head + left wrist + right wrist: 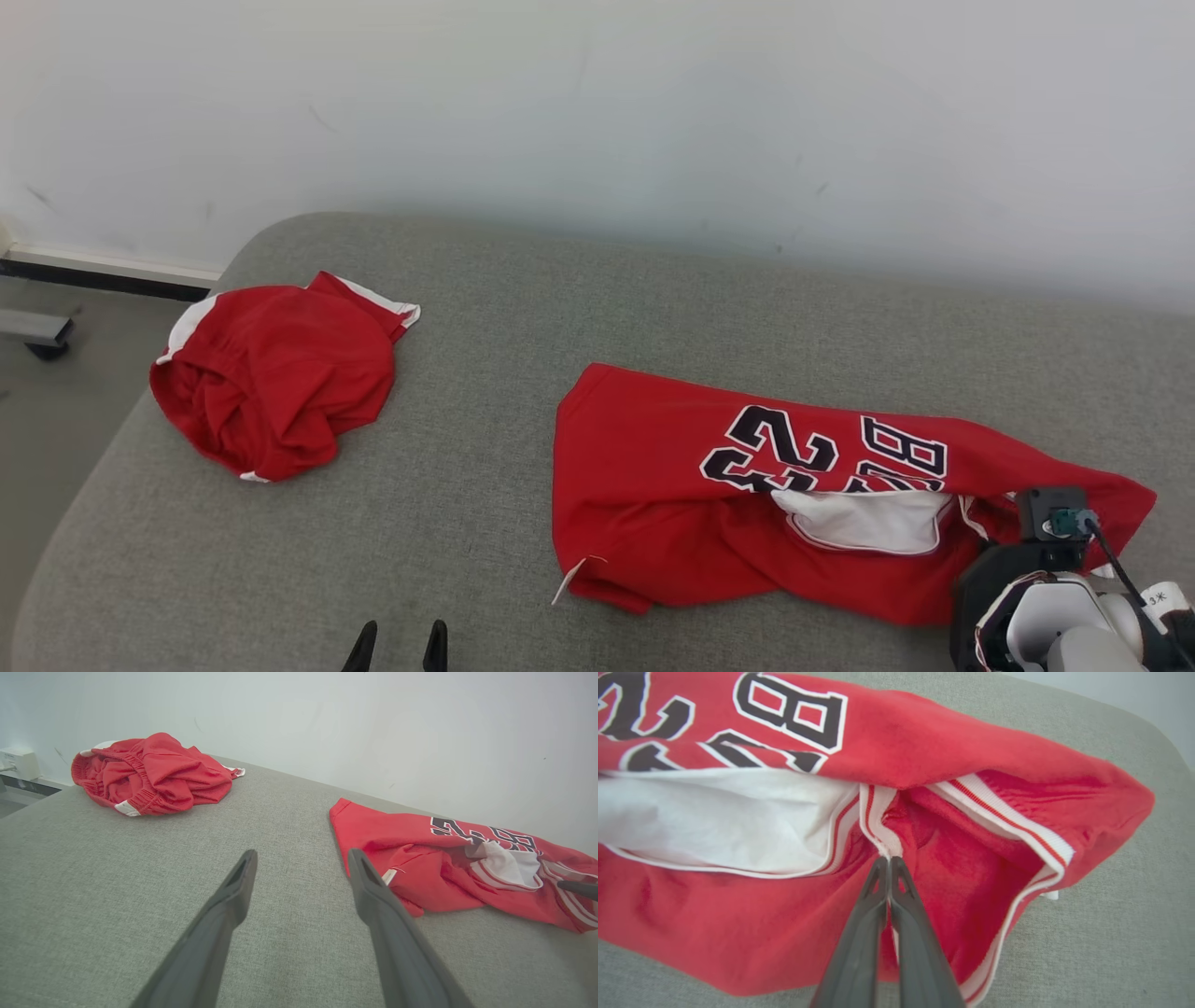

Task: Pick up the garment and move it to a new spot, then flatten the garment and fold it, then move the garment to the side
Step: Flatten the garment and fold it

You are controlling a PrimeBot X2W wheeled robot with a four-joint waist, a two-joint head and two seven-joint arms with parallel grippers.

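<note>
Right wrist view: gripper (889, 858) pinching garment (738, 933)

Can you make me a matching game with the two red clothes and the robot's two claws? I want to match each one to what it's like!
Things:
1. jersey
2. shorts
3. left gripper
4. right gripper

What it's like:
A. wide open, holding nothing
B. crumpled in a heap on the robot's left
C. shut, pinching red-and-white cloth
D. lying on the robot's right, numbers showing

Pairs: 1-D, 2-B, 3-A, 4-C
</note>
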